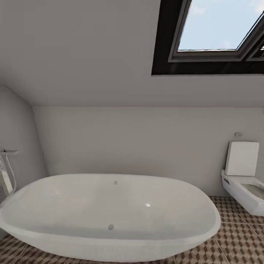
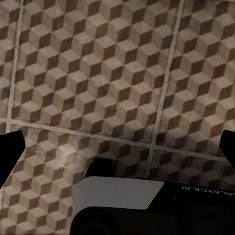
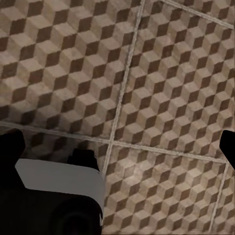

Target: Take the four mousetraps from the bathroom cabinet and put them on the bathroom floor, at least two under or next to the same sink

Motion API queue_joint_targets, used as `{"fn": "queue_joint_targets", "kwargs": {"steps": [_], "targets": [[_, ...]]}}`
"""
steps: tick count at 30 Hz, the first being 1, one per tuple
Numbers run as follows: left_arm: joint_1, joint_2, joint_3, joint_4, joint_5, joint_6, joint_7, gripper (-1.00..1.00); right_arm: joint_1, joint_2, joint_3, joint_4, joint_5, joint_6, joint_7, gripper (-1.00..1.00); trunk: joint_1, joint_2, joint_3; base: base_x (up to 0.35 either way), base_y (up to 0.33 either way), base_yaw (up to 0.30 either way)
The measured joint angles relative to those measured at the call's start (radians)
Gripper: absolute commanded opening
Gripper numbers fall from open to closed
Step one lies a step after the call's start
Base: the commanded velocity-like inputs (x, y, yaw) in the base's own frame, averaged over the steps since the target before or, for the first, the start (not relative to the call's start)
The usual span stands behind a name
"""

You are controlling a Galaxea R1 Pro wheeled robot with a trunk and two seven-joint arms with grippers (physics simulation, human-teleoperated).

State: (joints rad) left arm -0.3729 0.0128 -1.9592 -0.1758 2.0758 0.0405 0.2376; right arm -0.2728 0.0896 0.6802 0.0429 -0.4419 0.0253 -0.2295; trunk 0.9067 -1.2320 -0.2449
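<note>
Both end effectors (fingers spread) overlook cube-patterned bathroom floor (image 2: 117, 73).

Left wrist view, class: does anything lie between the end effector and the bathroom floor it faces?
Nothing visible does. The left end effector looks onto bare patterned bathroom floor, its dark fingertips wide apart at the picture's edges. Part of the robot's own body shows near the camera.

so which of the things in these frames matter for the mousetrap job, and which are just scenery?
Job-related:
- bathroom floor, the cube-patterned tiles
- left gripper, fingers wide apart over bare tiles
- right gripper, likewise

Just there:
- bathtub
- toilet
- tub faucet
- skylight
</note>
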Motion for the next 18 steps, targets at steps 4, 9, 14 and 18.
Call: {"fn": "queue_joint_targets", "kwargs": {"steps": [4,9,14,18], "targets": [[0.000,0.001,0.000,0.000,0.000,0.000,0.000,1.00,0.000,0.000,0.000,0.000,0.000,0.000,0.000,1.00,0.000,0.000,0.001,-0.329,0.000,-0.120],[0.000,0.000,0.000,0.000,0.000,0.000,0.001,1.00,0.000,-0.001,0.000,0.000,0.000,0.000,0.000,1.00,0.000,0.000,0.003,-0.332,0.000,-0.211],[0.000,0.001,0.000,0.001,0.000,0.000,0.001,1.00,0.000,-0.001,0.000,0.000,0.000,0.000,0.000,1.00,0.000,0.000,0.007,-0.325,0.000,-0.248],[0.000,0.001,0.000,0.002,0.000,0.000,0.000,1.00,0.000,-0.002,0.000,0.000,0.000,0.000,0.000,1.00,0.000,0.000,0.010,-0.192,0.000,-0.260]]}}
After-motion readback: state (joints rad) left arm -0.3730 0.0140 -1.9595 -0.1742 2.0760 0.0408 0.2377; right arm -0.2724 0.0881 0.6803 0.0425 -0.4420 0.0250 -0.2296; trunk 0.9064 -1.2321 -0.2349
